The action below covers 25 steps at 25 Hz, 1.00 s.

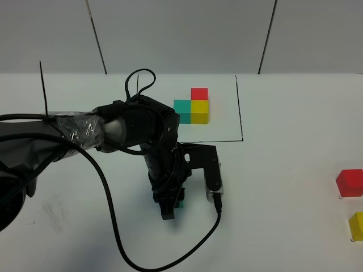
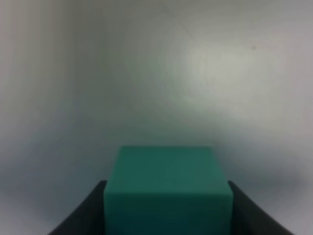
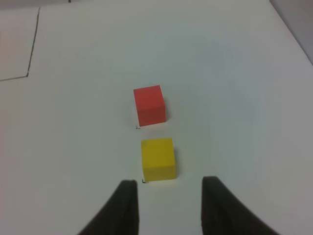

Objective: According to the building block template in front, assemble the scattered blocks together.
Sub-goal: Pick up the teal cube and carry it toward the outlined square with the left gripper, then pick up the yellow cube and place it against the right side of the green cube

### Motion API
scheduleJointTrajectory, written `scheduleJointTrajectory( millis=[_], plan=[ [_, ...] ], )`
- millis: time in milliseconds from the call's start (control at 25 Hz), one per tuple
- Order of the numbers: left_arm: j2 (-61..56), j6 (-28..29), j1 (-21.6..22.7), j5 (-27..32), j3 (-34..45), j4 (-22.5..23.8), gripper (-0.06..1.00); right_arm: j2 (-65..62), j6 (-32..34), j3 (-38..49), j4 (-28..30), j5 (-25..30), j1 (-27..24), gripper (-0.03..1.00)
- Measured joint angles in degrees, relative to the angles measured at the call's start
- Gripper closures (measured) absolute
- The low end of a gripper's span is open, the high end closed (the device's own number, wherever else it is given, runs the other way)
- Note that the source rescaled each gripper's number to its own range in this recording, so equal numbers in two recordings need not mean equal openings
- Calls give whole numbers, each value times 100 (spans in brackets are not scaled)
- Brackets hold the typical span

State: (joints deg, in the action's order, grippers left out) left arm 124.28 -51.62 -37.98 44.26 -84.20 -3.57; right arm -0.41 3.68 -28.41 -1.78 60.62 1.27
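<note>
Beneath the left gripper point(image 1: 172, 209) the teal cube point(image 1: 182, 201) shows only as a sliver, while up close it and the flanking fingers point(image 2: 82, 215) are blurred and cut off, and the yellow cube point(image 1: 357, 225), far from that gripper, is clipped by the edge.

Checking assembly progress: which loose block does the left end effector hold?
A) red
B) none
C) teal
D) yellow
C: the left wrist view shows the teal block clamped in the left end effector; the red block and yellow block lie free on the table.
</note>
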Motion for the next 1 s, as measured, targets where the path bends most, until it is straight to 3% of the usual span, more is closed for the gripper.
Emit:
scheduleJointTrajectory(
  millis=[240,320,560,640,760,920,1000],
  plan=[
    [6,136,0,-11,0,0,94,0,5,0,0,0,0,97],
    [6,155,0,-15,0,0,90,0,5,0,0,0,0,97],
    [-12,370,-4,-22,0,-6,25,0,11,0,0,0,0,97],
    [-103,449,-4,3,0,-10,8,0,11,0,0,0,0,97],
    [-419,584,-20,122,-29,-10,-2,0,5,0,0,0,0,97],
    [-1034,1178,-32,313,-152,20,-5,0,5,0,0,0,0,97],
    [-1454,1661,-51,395,-179,247,-6,0,5,0,0,0,0,97]
  ],
)
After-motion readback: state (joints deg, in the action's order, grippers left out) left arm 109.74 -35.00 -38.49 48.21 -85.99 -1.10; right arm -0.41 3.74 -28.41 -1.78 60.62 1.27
